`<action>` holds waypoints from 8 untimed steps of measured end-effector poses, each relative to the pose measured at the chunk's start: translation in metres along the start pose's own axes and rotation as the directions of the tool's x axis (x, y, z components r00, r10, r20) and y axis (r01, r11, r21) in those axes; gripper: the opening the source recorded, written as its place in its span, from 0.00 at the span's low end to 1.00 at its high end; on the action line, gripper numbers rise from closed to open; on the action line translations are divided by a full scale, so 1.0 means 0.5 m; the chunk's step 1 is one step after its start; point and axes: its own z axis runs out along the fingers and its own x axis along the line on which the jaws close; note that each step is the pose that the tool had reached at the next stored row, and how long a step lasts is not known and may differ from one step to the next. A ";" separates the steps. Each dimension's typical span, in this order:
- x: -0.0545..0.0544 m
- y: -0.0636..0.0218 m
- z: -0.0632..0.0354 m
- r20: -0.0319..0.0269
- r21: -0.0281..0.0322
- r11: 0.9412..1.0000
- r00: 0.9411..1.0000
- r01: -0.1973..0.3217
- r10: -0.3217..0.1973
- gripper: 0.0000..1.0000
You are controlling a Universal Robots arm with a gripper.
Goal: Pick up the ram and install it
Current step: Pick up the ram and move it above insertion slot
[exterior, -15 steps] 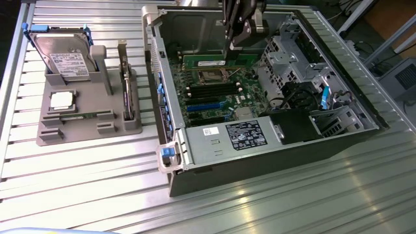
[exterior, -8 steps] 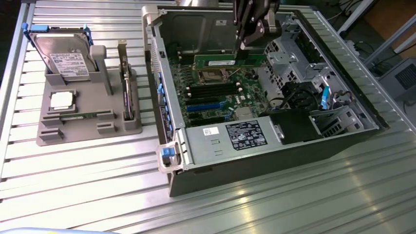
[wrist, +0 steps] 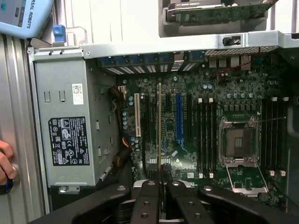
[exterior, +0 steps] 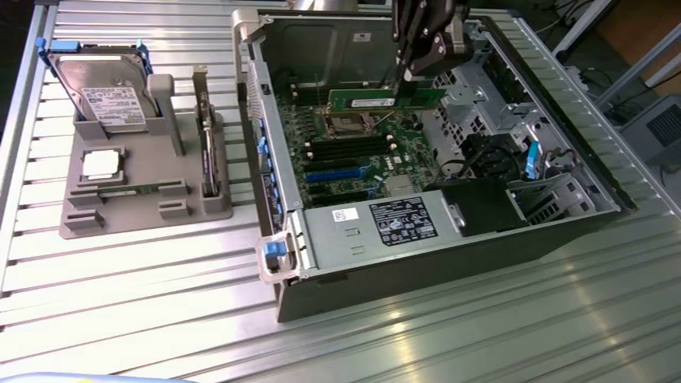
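The ram (exterior: pixel 384 100), a long green stick, hangs level above the motherboard (exterior: pixel 368 163) inside the open computer case (exterior: pixel 596 179). My gripper (exterior: pixel 410 78) comes down from above and is shut on the stick's upper edge near one end. In the wrist view the ram (wrist: pixel 159 126) shows edge-on as a thin line running out from between my black fingers (wrist: pixel 149 203), over the board beside the blue slot (wrist: pixel 178 119). Black memory slots (wrist: pixel 205 135) lie beside the empty processor socket (wrist: pixel 238 142). A second green stick (exterior: pixel 130 191) lies in the grey holder (exterior: pixel 143 219).
The grey holder at the exterior view's left also carries a hard drive (exterior: pixel 101 92), a square silver chip (exterior: pixel 101 163) and an upright card (exterior: pixel 209 155). The silver power supply (exterior: pixel 372 223) fills the case's near end. A person's hand (wrist: pixel 4 164) rests beside the case.
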 end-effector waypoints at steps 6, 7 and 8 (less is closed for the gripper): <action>-0.001 -0.030 0.001 -0.002 0.000 1.000 1.000 0.000 0.000 0.12; -0.001 -0.033 0.001 -0.002 0.000 1.000 1.000 0.000 0.000 0.12; -0.002 -0.038 0.001 -0.002 0.000 1.000 1.000 0.000 0.000 0.12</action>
